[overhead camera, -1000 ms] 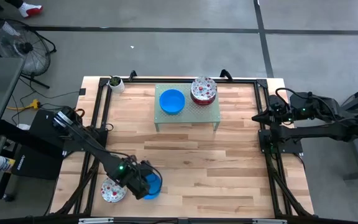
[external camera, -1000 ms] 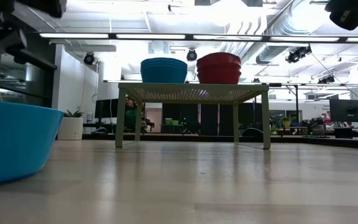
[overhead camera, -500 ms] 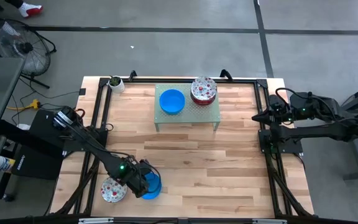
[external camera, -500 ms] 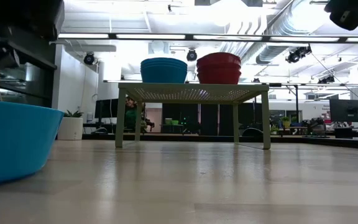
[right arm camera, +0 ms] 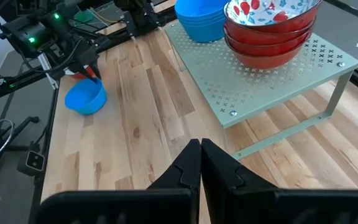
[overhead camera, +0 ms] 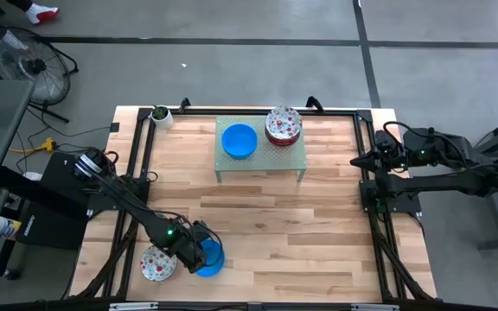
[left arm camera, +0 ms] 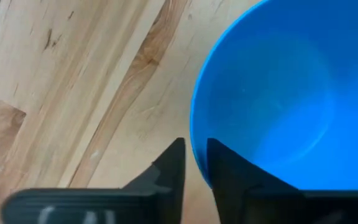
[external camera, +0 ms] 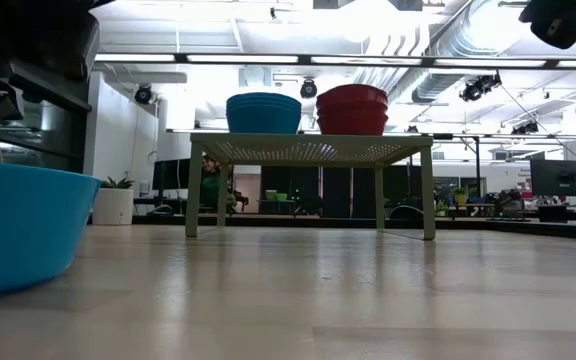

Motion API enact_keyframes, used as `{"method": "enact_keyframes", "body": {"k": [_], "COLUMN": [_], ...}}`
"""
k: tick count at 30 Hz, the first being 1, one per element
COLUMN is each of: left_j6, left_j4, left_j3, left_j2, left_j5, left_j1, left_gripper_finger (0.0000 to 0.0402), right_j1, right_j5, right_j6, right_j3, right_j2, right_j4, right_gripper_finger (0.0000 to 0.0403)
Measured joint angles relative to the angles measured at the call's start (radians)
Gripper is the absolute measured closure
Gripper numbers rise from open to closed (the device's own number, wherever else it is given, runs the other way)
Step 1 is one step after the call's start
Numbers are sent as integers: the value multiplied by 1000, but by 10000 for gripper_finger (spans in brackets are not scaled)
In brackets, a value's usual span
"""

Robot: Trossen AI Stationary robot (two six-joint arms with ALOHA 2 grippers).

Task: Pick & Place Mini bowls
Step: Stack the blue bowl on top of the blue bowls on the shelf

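A plain blue mini bowl [overhead camera: 213,259] stands on its base on the table near the front left, and fills the left of the low view as blue bowl [external camera: 18,225]. My left gripper [left arm camera: 196,163] points down at its rim and is closing on it. A white, red-speckled mini bowl [overhead camera: 155,264] lies just left of it. On the green rack [overhead camera: 260,157] at the back sit a stack of blue bowls [overhead camera: 239,141] and a stack of red-speckled bowls [overhead camera: 283,125]. My right gripper [right arm camera: 199,152] is shut and holds nothing, raised at the table's right edge. My left gripper is closing on the blue bowl's rim [left arm camera: 194,132] on the bowl's left side, one finger [left arm camera: 171,168] outside the wall and the other inside the hollow. The fingers come from above, pointing steeply down. The bowl stands upright with its base on the table.
A small white pot with a green plant [overhead camera: 160,115] stands at the back left corner. Black frame rails [overhead camera: 141,164] run along the table's left, right and far sides. Bare wood [overhead camera: 284,225] lies between the rack and the front edge.
My left gripper has gone down a little onto the blue bowl's rim. The bowl stays on the table.
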Motion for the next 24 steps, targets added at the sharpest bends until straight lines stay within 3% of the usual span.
{"method": "enact_keyframes", "body": {"k": [5,12,19,24], "left_j6": [-8,-15,14,99], "left_j4": [2,9,-84,-177], "left_j3": [1,5,64,141], "left_j2": [6,-3,-86,-164], "left_j5": [3,-21,-208,-253], "left_j1": [1,14,69,145], "left_gripper_finger": [394,399,400,401], "right_j1": [0,0,0,0], "right_j5": [0,-1,-1,-1], "right_j6": [0,-2,-3,-3], "right_j3": [0,0,0,0], "right_j2": [0,0,0,0], "right_j4": [0,0,0,0], "right_gripper_finger": [402,402,402,402]}}
